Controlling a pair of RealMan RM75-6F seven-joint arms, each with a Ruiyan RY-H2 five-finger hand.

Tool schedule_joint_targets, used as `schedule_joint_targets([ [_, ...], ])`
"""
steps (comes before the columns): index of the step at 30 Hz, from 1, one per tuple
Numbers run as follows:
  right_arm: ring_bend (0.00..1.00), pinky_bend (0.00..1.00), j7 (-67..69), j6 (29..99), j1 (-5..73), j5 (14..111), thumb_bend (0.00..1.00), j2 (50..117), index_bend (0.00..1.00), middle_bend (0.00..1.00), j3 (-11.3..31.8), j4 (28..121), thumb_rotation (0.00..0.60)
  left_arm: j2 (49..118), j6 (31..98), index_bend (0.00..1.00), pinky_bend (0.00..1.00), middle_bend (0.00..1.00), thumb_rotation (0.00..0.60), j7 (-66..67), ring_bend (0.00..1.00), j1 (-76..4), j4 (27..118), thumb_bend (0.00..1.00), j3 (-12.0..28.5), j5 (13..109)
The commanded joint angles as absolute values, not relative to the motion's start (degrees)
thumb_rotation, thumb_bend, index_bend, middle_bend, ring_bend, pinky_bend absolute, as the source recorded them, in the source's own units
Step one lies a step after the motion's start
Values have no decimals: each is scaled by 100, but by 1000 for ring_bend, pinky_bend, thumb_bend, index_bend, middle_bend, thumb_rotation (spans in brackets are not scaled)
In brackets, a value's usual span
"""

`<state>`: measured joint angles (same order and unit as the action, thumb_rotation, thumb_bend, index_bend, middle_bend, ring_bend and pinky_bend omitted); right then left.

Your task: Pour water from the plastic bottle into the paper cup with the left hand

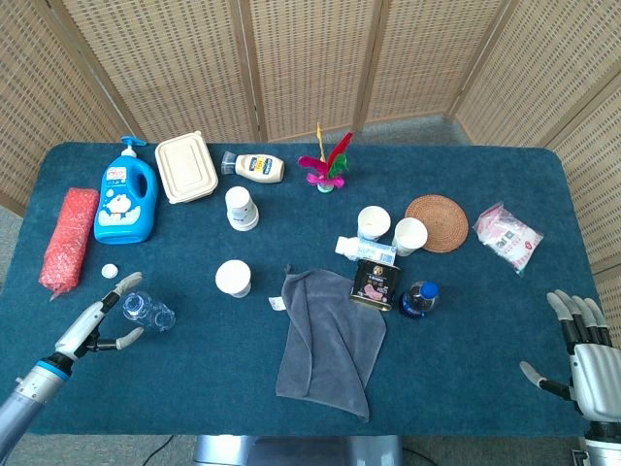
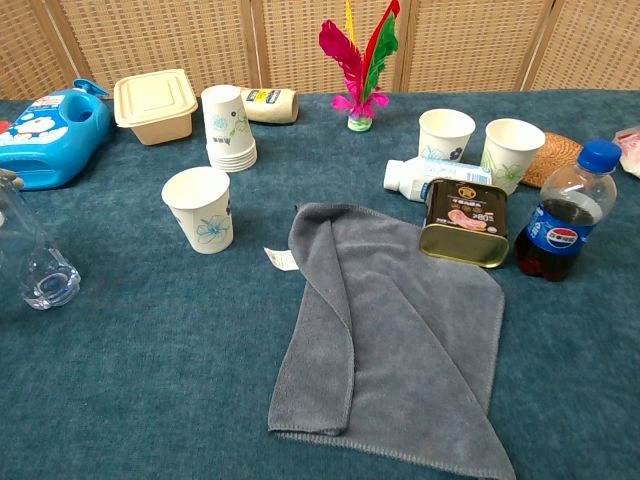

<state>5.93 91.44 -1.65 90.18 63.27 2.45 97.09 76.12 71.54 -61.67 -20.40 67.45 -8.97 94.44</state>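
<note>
bottle: clear plastic bottle [image 2: 35,255] stood upright at far left edge of blue surface [image 2: 160,370]
cup: paper cup [image 2: 200,208] upright, well right of bottle
cloth: grey towel [image 2: 390,330] lay crumpled mid-surface
cola: cola bottle [image 2: 562,212] beside gold tin [image 2: 464,222]

A Pepsi logo shows on the cola bottle [image 2: 560,218]. The tin [image 2: 463,222] carries a label with "80", its other print too small to read.

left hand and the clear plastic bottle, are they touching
Apart. The head view shows the left hand open beside the clear plastic bottle, with blue table cloth visible between its fingers and the bottle, which stands on its own.
</note>
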Motion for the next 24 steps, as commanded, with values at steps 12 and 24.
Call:
schedule_joint_targets([
  [12, 0, 0, 485, 9185, -182, 8862, 191, 6224, 0, 0, 333, 9795, 600, 6524, 7614, 0, 0, 0, 383, -5603, 0, -1785, 7626, 329, -1094, 9590],
  [24, 0, 0, 13, 8969, -37, 8724, 213, 6110, 0, 0, 422, 9950, 600, 5094, 8267, 0, 0, 0, 373, -4586, 0, -1425, 8781, 413, -1153, 9682],
])
